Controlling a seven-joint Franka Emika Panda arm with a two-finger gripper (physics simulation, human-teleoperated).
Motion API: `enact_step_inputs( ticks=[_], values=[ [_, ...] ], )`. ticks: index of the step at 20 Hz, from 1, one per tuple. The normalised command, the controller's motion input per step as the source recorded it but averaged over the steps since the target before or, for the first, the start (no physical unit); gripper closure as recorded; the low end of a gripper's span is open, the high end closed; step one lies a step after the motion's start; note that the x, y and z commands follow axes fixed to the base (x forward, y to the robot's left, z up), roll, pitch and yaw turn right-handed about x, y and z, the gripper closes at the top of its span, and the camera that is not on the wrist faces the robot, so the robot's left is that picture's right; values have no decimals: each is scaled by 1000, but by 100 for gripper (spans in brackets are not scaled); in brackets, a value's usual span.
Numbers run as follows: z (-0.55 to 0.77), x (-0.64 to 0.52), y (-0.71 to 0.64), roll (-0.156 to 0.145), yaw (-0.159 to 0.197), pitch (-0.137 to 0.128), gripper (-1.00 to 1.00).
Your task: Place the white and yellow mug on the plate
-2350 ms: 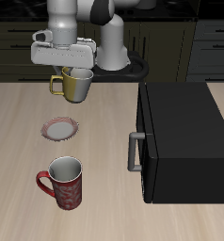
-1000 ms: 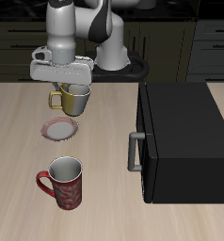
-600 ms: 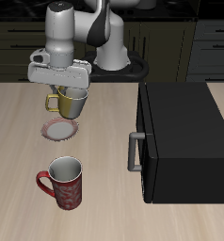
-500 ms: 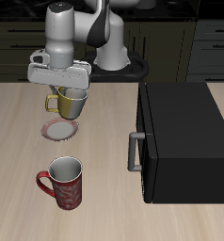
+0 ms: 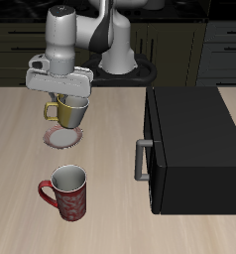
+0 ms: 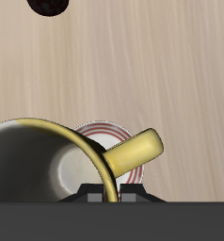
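The white and yellow mug (image 5: 67, 112) hangs upright from my gripper (image 5: 70, 99), which is shut on its rim, handle pointing away from the black box. It is held just above the plate (image 5: 57, 138), a small saucer with a reddish-brown rim, and overlaps its back edge in the exterior view. In the wrist view the mug (image 6: 48, 160) fills the near field, its handle (image 6: 133, 152) lying over the plate (image 6: 128, 177) below. The fingertips show on either side of the mug rim.
A red speckled mug (image 5: 65, 190) stands nearer the table's front edge, in front of the plate. A large black microwave-like box (image 5: 189, 147) with a handle (image 5: 141, 161) stands beside them. A dark round thing (image 6: 54, 7) shows in the wrist view.
The gripper has carried the mug forward and down from farther back, until it hangs over the plate. The red mug and black box have not moved.
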Motion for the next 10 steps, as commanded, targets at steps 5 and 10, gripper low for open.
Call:
enact_step_inputs(
  ticks=[5,10],
  values=[
    [-15,40,-89,-13,-10,3,100],
    [-167,49,-70,-7,14,27,100]
  ],
)
